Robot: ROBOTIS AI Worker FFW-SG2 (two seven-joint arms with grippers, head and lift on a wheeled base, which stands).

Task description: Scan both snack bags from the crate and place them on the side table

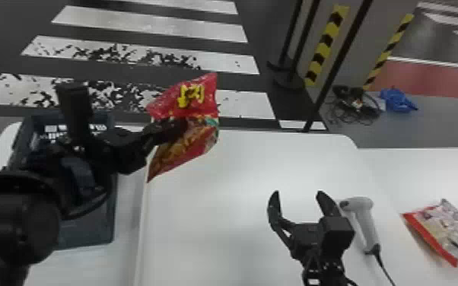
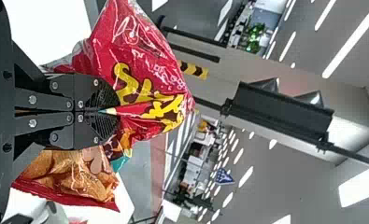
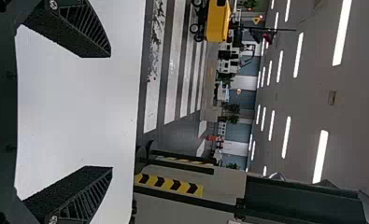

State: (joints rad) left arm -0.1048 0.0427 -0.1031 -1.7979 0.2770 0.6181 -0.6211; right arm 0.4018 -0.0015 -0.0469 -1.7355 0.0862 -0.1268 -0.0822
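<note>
My left gripper (image 1: 169, 129) is shut on a red snack bag (image 1: 197, 99), held up over the left edge of the white table, to the right of the crate (image 1: 87, 228). In the left wrist view, that gripper (image 2: 109, 112) pinches the crinkled middle of the red bag (image 2: 140, 56). My right gripper (image 1: 298, 197) stands open above the table with nothing between its fingers; in its wrist view the gripper (image 3: 109, 112) has its fingers wide apart. Just right of it lies the white scanner (image 1: 367, 224). A second snack bag (image 1: 445, 232), with a red edge, lies flat at the far right.
The white table (image 1: 247, 163) spans the middle, with a side table (image 1: 384, 171) adjoining at the right. A cable (image 1: 384, 268) trails from the scanner toward the front. Dark poles (image 1: 334, 72) and a striped pillar stand behind the tables. My left arm covers much of the crate.
</note>
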